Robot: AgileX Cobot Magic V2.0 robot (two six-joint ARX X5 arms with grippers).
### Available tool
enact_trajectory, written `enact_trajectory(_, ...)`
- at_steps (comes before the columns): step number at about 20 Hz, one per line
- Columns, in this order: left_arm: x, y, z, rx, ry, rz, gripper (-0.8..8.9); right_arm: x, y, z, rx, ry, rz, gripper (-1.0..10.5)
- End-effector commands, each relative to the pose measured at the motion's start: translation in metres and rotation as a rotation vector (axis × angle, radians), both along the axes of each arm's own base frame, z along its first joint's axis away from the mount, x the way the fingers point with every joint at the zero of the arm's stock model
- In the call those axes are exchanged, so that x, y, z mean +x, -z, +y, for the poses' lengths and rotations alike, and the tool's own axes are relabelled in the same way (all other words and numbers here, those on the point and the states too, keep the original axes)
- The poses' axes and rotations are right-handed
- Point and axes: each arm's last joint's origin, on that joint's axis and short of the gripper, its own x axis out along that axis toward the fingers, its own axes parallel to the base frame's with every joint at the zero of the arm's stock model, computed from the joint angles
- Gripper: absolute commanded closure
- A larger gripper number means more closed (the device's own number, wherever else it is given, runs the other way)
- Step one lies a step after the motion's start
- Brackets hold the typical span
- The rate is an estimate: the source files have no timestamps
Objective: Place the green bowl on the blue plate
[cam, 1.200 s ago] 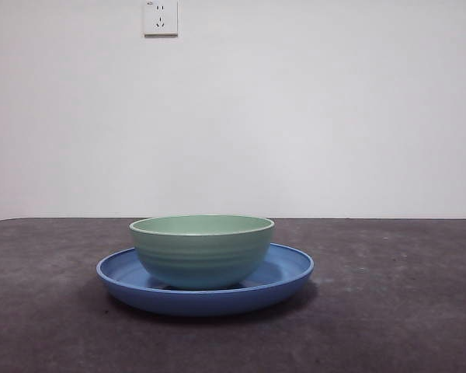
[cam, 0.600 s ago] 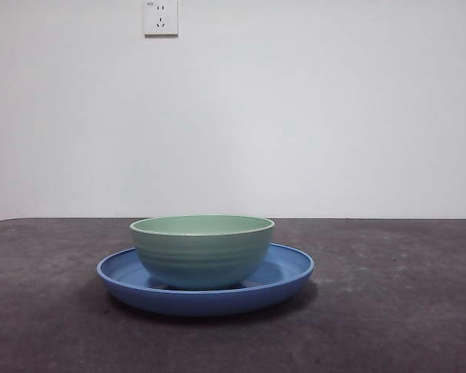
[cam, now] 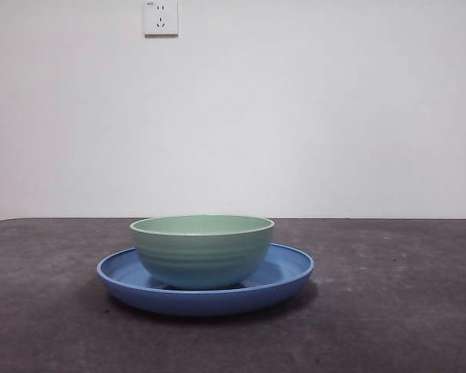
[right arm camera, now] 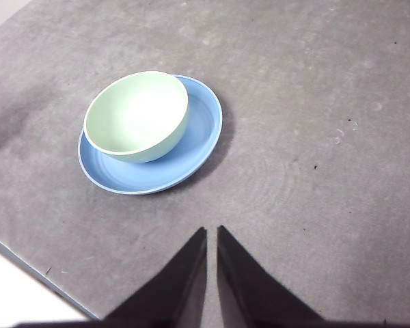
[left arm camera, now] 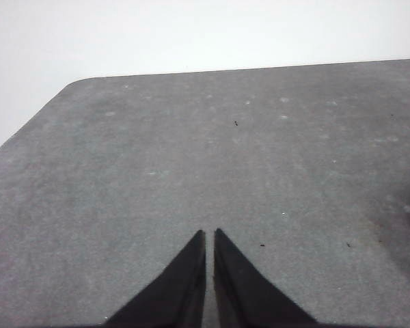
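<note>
The green bowl [cam: 202, 250] stands upright inside the blue plate [cam: 283, 277] on the dark grey table; nothing touches it. In the right wrist view the green bowl [right arm camera: 137, 116] sits on the blue plate [right arm camera: 201, 140], a little off the plate's centre. My right gripper [right arm camera: 211, 231] is shut and empty, raised above the table and well clear of the plate. My left gripper [left arm camera: 209, 233] is shut and empty over bare table; neither bowl nor plate shows in its view. Neither arm shows in the front view.
A white wall with a power socket [cam: 161, 17] stands behind the table. The table's edge [right arm camera: 34, 265] runs close to the plate in the right wrist view. A rounded table corner [left arm camera: 78, 83] shows in the left wrist view.
</note>
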Motion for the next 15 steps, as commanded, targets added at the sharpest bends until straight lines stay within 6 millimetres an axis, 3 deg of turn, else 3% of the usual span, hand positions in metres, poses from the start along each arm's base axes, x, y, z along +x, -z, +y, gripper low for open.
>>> enact_trajectory(1, 0.001, 0.008, 0.000, 0.002, -0.001, 0.027, 7.92, 0.000, -0.002, 0.001, 0.006, -0.006, -0.011, 9.2)
enact_trajectory(6, 0.001, 0.008, 0.000, 0.002, -0.001, 0.027, 7.92, 0.000, -0.003, -0.005, -0.033, 0.034, -0.073, 9.2)
enact_trajectory(9, 0.001, 0.008, 0.000, 0.002, -0.001, 0.027, 7.92, 0.013, 0.002, -0.011, -0.027, 0.161, -0.283, 9.2)
enact_trajectory(11, 0.001, 0.008, 0.000, 0.002, -0.001, 0.027, 7.92, 0.022, 0.022, -0.015, -0.054, 0.225, -0.436, 9.2)
enact_trajectory(15, 0.001, 0.008, 0.000, 0.002, -0.001, 0.026, 7.92, 0.038, 0.081, -0.024, -0.126, 0.424, -0.580, 9.2)
